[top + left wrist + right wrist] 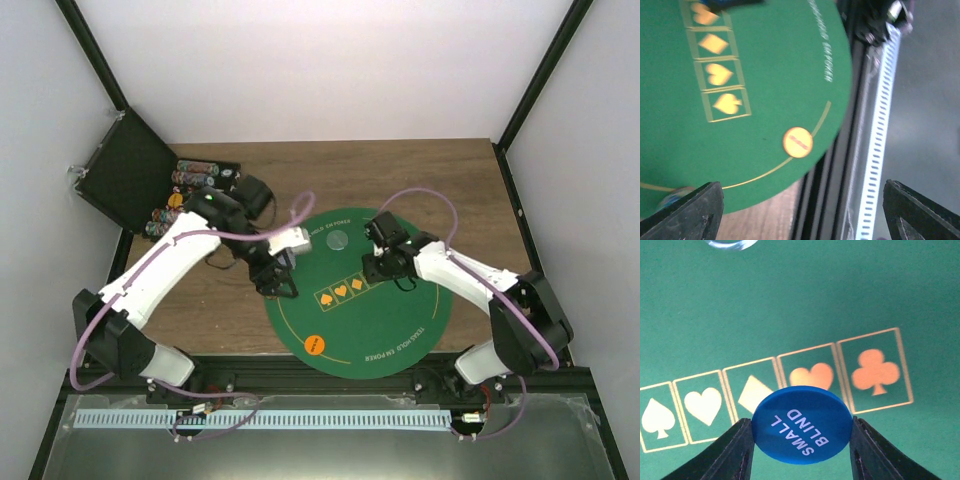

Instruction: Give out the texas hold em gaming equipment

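A round green poker mat [385, 325] lies between the arms, with a row of gold suit boxes [790, 385] printed across it. My right gripper [801, 440] is shut on a blue token [801, 422] marked SMALL BLIND, held edge to edge just above the suit boxes. An orange token [314, 345] lies on the mat's near left arc line. My left gripper [275, 280] hovers over the mat's left edge, open, with nothing between its fingers [690, 212]; the orange token [798, 142] shows ahead of it. A pale clear token [336, 240] rests at the mat's far side.
An open black case [130, 175] stands at the back left, with rows of coloured tokens [195, 175] beside it. A black rail and a white slotted strip [260, 418] run along the near table edge. A small blurred round thing [675, 195] sits at the mat's edge by my left finger.
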You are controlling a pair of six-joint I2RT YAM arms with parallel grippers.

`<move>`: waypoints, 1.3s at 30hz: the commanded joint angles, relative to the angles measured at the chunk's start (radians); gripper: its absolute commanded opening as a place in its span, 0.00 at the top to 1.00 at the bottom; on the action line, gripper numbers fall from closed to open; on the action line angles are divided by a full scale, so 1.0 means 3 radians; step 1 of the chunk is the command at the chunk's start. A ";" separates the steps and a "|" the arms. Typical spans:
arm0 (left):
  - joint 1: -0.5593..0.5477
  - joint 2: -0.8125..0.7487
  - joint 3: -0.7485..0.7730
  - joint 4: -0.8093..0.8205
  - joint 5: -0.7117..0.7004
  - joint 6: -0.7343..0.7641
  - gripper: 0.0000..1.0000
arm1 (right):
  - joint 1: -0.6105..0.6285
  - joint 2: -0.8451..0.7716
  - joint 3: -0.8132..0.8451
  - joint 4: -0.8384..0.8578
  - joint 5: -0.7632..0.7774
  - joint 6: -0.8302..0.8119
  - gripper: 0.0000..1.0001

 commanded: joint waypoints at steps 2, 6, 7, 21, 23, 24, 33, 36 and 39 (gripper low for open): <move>-0.0616 0.0088 -0.0204 -0.0076 -0.0155 0.0153 0.12 | -0.0421 -0.0085 0.0019 0.0088 -0.0080 -0.0214 0.62; -0.0991 0.0166 -0.0304 0.0061 -0.0233 0.0045 0.12 | -0.0887 0.0044 0.0138 0.0036 -0.0051 -0.0411 0.62; -0.1074 0.0188 -0.0331 0.0078 -0.0257 0.0027 0.12 | -0.1012 0.0075 0.0152 0.0027 -0.0047 -0.0450 0.62; -0.1243 0.0238 -0.0377 0.0087 -0.0371 0.0027 0.13 | -0.1553 0.0587 0.0216 -0.0122 0.0166 -0.0641 0.61; -0.1242 0.0219 -0.0386 0.0084 -0.0393 0.0030 0.13 | -0.1556 0.0682 0.0244 -0.0116 0.0148 -0.0654 0.57; -0.1242 0.0212 -0.0392 0.0085 -0.0408 0.0030 0.13 | -0.1556 0.0722 0.0257 -0.0111 0.0144 -0.0657 0.52; -0.1216 0.0126 -0.0354 0.0167 -0.0783 -0.0172 0.13 | -0.1544 0.0524 0.0465 -0.0381 -0.0083 -0.0615 0.19; -0.1055 0.0109 -0.0292 0.0189 -0.0919 -0.0217 0.13 | -0.1411 0.0255 0.0511 -0.0447 -0.0207 -0.0676 0.18; -0.0654 0.0111 -0.0115 0.0150 -0.0916 -0.0264 0.13 | -0.0999 0.0037 0.0557 -0.0490 -0.0384 -0.0810 0.17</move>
